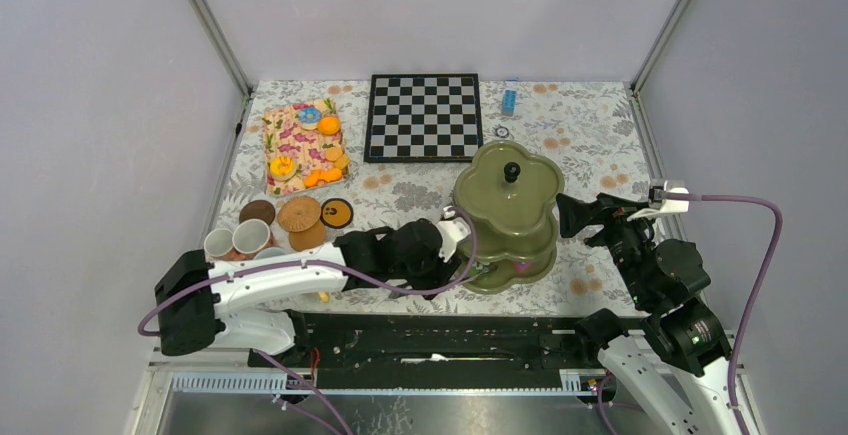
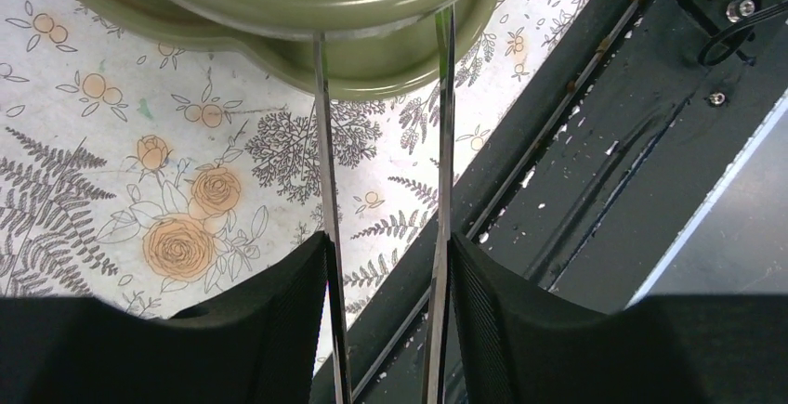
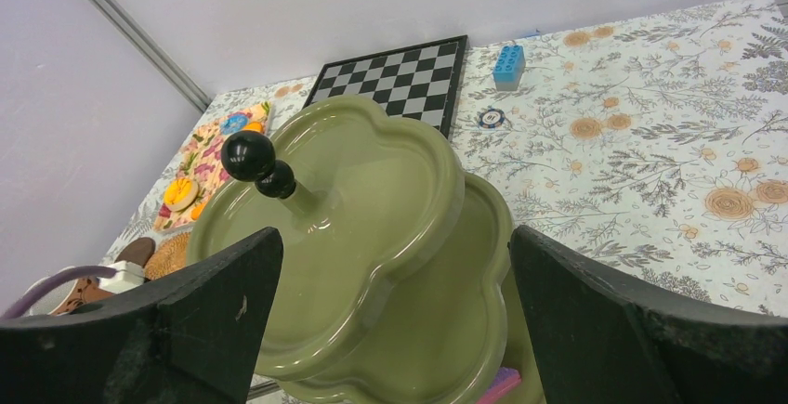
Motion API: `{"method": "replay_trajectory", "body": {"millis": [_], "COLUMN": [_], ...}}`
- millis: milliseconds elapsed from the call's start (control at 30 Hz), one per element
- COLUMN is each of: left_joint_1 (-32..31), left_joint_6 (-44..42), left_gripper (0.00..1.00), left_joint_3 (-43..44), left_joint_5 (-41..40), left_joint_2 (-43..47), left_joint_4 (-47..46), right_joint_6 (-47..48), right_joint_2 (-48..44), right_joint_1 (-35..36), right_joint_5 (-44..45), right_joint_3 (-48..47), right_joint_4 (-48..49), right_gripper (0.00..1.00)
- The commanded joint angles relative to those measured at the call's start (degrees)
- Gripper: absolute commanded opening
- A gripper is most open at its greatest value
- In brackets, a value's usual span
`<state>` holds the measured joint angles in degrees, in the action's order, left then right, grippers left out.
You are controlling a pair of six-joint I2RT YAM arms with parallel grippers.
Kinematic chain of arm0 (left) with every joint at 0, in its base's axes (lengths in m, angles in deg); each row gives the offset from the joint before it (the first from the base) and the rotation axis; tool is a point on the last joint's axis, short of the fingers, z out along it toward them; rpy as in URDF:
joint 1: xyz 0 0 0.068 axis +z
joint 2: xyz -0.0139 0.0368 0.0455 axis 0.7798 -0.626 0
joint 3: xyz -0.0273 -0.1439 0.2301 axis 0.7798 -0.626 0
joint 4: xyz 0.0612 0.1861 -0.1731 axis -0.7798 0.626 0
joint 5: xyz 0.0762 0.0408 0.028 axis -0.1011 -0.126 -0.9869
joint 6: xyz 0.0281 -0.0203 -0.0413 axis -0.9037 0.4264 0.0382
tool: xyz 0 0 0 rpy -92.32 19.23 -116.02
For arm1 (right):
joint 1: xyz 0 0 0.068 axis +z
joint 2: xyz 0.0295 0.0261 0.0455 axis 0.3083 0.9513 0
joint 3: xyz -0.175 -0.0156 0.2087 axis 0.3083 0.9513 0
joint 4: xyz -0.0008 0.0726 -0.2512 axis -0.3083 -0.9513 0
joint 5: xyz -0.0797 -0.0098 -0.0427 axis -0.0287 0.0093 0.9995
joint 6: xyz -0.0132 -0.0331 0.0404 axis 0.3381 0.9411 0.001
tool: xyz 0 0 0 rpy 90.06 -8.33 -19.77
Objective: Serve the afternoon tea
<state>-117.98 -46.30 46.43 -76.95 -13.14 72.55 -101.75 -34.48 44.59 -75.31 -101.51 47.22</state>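
Standing apart and empty, the left claw (image 2: 386, 237) reaches in under the stand's upper tier; right claw (image 3: 395, 320) gapes, seemingly untouching.

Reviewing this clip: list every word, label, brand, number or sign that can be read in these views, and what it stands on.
No readable text in any view.
Round token on the tablecloth beside the chessboard: patterned face, too small to read.
Dark coaster: yellow marks, a drawing rather than letters as far as can be told.
Blue block, green tiered stand, mugs: no lettering seen.
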Motion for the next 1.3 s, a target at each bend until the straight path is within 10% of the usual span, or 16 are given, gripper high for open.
{"method": "replay_trajectory", "body": {"millis": [0, 600, 967, 1267], "left_joint_1": [-0.3, 1.3, 20.7, 41.6], "left_joint_6": [0.5, -0.1, -7.3, -3.6], "left_gripper": [0.52, 0.49, 0.42, 0.48], "left_joint_3": [1.3, 9.5, 9.6, 16.6], "left_joint_5": [-0.9, -11.8, -9.9, -24.9], "left_joint_2": [6.1, 12.4, 14.1, 9.5], "left_joint_4": [0.7, 23.6, 23.7, 11.4], "right_joint_6": [-0.6, -1.6, -0.3, 0.5], "right_joint_2": [-0.4, 0.1, 0.9, 1.5], "right_joint_1": [0.3, 0.3, 0.3, 0.3], "right_joint_5": [0.4, 0.4, 1.9, 3.0], "right_joint_3": [0.1, 0.9, 0.2, 1.3], "right_joint_4": [0.8, 1.8, 2.3, 4.5], "right_gripper": [0.98, 0.98, 0.98, 0.98]}}
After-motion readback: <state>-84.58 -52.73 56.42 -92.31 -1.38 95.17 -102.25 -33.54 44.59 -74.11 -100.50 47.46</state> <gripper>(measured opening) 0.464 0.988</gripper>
